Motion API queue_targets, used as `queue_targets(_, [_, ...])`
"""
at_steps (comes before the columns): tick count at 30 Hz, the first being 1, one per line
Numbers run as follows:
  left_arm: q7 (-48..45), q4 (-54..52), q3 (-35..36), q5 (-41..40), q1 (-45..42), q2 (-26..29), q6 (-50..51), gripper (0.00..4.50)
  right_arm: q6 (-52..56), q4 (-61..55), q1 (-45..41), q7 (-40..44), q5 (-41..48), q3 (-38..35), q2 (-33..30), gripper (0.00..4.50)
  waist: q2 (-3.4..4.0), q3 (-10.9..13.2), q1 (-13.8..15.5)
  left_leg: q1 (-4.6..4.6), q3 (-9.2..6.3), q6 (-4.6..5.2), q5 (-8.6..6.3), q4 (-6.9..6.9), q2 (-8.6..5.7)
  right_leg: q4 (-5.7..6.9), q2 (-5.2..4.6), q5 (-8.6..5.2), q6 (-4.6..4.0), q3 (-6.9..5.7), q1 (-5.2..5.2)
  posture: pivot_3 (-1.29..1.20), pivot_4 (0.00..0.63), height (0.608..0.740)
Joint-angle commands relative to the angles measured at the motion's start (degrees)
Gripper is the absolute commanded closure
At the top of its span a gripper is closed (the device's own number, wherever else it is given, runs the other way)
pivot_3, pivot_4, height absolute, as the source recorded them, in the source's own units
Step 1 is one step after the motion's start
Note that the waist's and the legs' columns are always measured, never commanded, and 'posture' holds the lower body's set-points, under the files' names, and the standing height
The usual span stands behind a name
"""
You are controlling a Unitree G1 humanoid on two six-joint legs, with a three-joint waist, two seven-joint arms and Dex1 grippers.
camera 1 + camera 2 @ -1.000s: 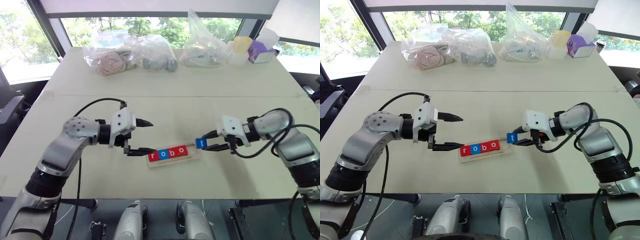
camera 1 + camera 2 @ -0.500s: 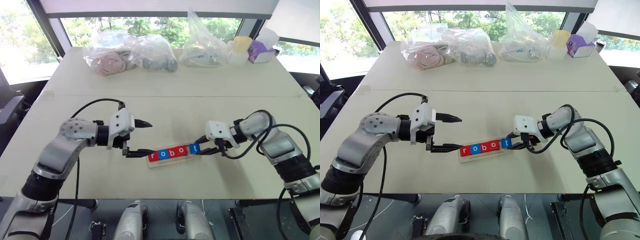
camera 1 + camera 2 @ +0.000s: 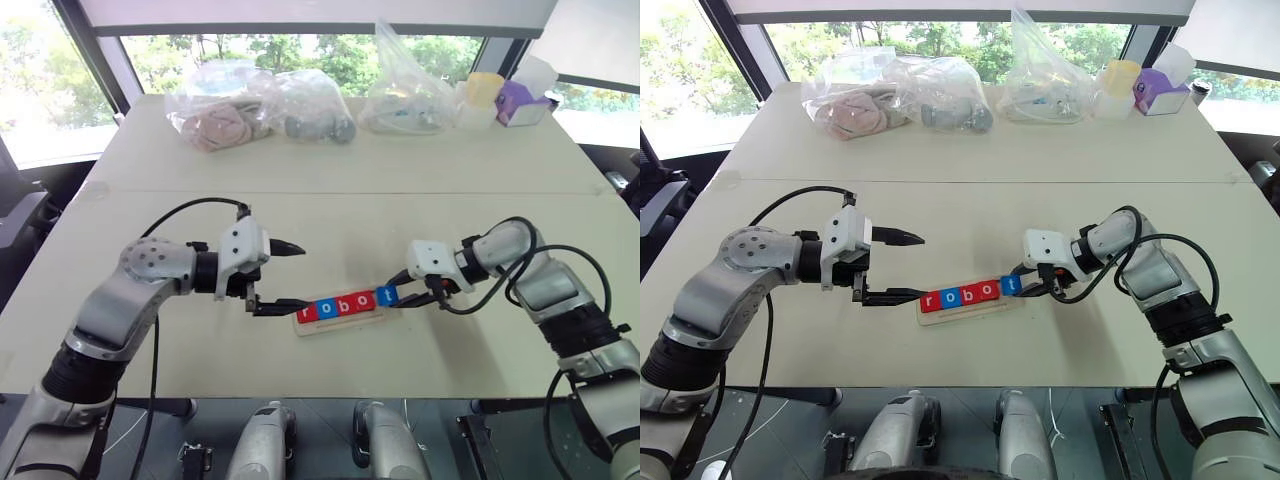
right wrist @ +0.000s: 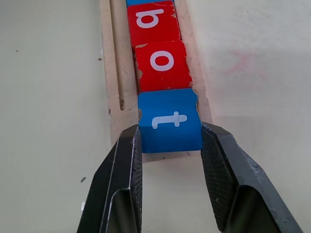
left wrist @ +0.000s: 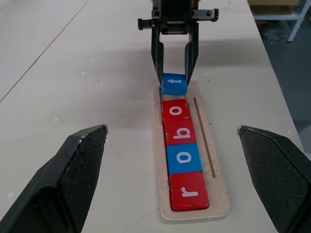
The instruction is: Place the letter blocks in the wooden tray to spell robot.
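On the worktop (image 3: 330, 215), the wooden tray (image 5: 221, 204) holds r, o, b, o. The right gripper (image 4: 170, 145), jaws clamped on the blue t block (image 4: 170, 120), seats it last; the left gripper (image 3: 285, 275), jaws apart, waits at the tray's left end.

A long shallow tray of pale, unpainted wood (image 5: 219, 204) sits at the lower centre of the left wrist frame, holding square tiles with white lowercase letters: a red r tile (image 5: 188, 191), a blue o tile (image 5: 183, 158), a red b tile (image 5: 179, 132), a red o tile (image 5: 175, 111) and a blue t tile (image 5: 174, 84). The flat tabletop (image 5: 97, 73) around it is plain cream.
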Motion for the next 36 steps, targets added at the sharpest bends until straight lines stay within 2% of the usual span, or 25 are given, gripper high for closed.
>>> queue_targets(1, [0.34, -1.67, 1.37, -0.41, -0.16, 0.41, -0.27, 0.0, -0.45, -0.71, -1.39, 0.22, -0.05, -0.22, 0.45, 3.38, 0.0, 0.0, -0.02, 0.0, 0.0, 0.0, 0.0, 0.0, 0.0, 0.0, 0.0, 0.0, 0.0, 0.0, 0.0, 0.0, 0.15, 0.74])
queue_targets(8, [0.56, -1.64, 1.36, -0.41, -0.19, 0.34, -0.3, 0.0, -1.6, 0.51, -2.26, -0.11, -1.02, 0.13, 1.09, 3.38, 0.0, 0.0, -0.03, 0.0, -0.01, -0.01, 0.01, 0.0, 0.0, 0.01, 0.0, 0.0, 0.0, 0.0, 0.0, 0.0, 0.15, 0.74])
queue_targets(9, [0.6, -1.65, 1.37, -0.42, -0.18, 0.32, -0.29, 0.0, -1.88, 0.78, -2.38, -0.18, -1.18, 0.15, 1.08, 2.34, 0.0, 0.0, -0.02, 0.01, -0.01, -0.01, 0.01, 0.0, 0.0, 0.02, 0.01, 0.0, 0.0, 0.0, 0.0, 0.0, 0.15, 0.74])
queue_targets(12, [0.7, -1.68, 1.37, -0.43, -0.16, 0.31, -0.29, 0.0, -2.2, 1.01, -2.53, -0.01, -1.3, 0.06, 1.02, 0.84, 0.0, 0.0, 0.03, 0.01, -0.01, -0.02, 0.01, 0.0, 0.0, 0.02, 0.01, 0.0, 0.0, 0.0, 0.0, 0.0, 0.15, 0.74])
queue_targets(14, [0.79, -1.69, 1.35, -0.46, -0.14, 0.32, -0.3, 0.0, -2.02, 0.81, -2.55, 0.17, -1.22, -0.06, 0.94, 0.06, 0.0, 0.0, 0.0, 0.01, -0.01, -0.02, 0.01, 0.0, 0.0, 0.02, 0.01, 0.01, 0.02, 0.0, 0.0, 0.0, 0.15, 0.74])
queue_targets(23, [0.91, -1.7, 1.09, -0.48, -0.32, 0.18, -0.34, 0.0, -0.1, -0.57, -3.98, -0.14, 0.4, -2.23, 0.61, 0.06, 0.0, 0.0, -0.02, 0.01, -0.01, -0.03, 0.02, 0.0, 0.0, 0.03, 0.01, 0.05, 0.08, 0.0, 0.0, 0.0, 0.15, 0.74])
queue_targets(28, [0.95, -1.74, 0.89, -0.43, -0.27, 0.01, -0.41, 0.0, 0.11, 2.96, -7.65, -7.63, 0.67, -5.68, 4.28, 0.06, 0.01, 0.0, -0.26, 0.03, -0.01, -0.07, 0.04, 0.0, 0.01, 0.04, 0.03, 0.06, 0.06, 0.0, -0.01, 0.0, 0.15, 0.74])
queue_targets(36, [0.59, -1.61, 1.05, -0.78, -0.72, -0.01, -0.34, 0.0, -9.04, 8.94, -6.59, -15.39, -4.55, -4.55, 6.14, 0.06, 0.0, -0.01, -0.09, -0.01, -0.01, -0.08, 0.05, 0.0, 0.04, 0.01, 0.1, 0.05, 0.05, 0.03, 0.01, 0.0, 0.15, 0.74])
